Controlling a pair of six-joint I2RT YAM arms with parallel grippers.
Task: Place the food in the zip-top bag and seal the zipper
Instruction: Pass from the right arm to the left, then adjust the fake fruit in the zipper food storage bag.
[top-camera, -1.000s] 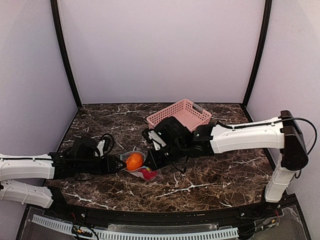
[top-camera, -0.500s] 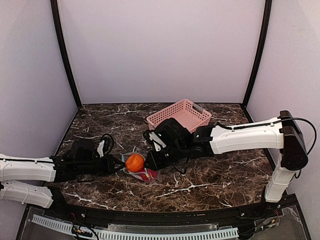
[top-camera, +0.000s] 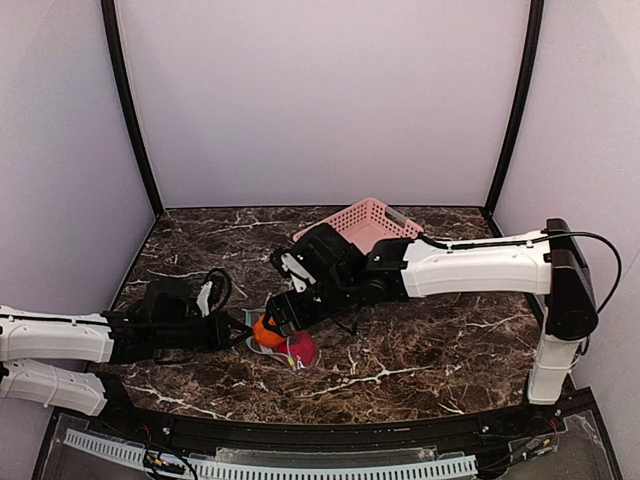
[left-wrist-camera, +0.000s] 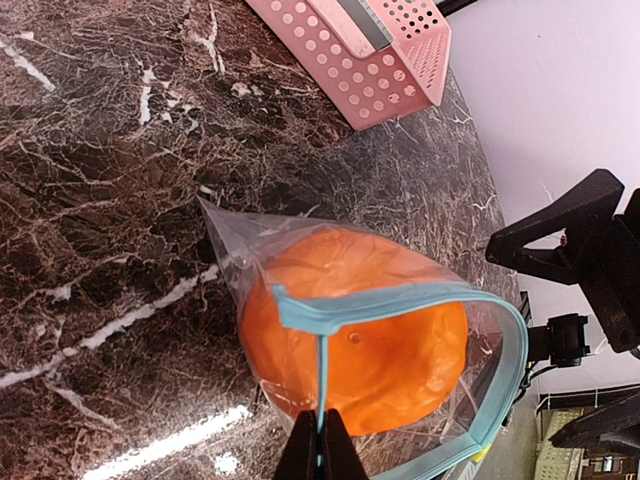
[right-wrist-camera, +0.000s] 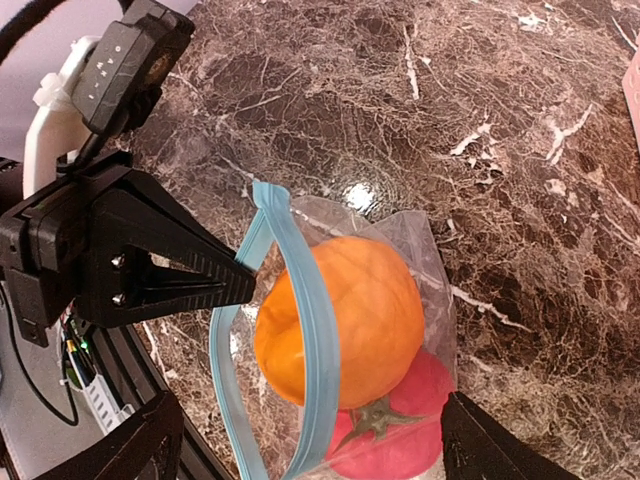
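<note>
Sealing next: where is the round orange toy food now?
Top view, left of centre: the round orange toy food sits inside the clear plastic zip-top bag, beside the red toy food.

Lab booth: plain walls (top-camera: 320, 100), black frame (top-camera: 130, 110)

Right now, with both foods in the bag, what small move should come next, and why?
Probably lower the right gripper onto the zipper beside where the left gripper pinches it, then close. The orange food and red food already sit inside the zip-top bag, its mouth gapes, and the right jaws stand open astride it.
</note>
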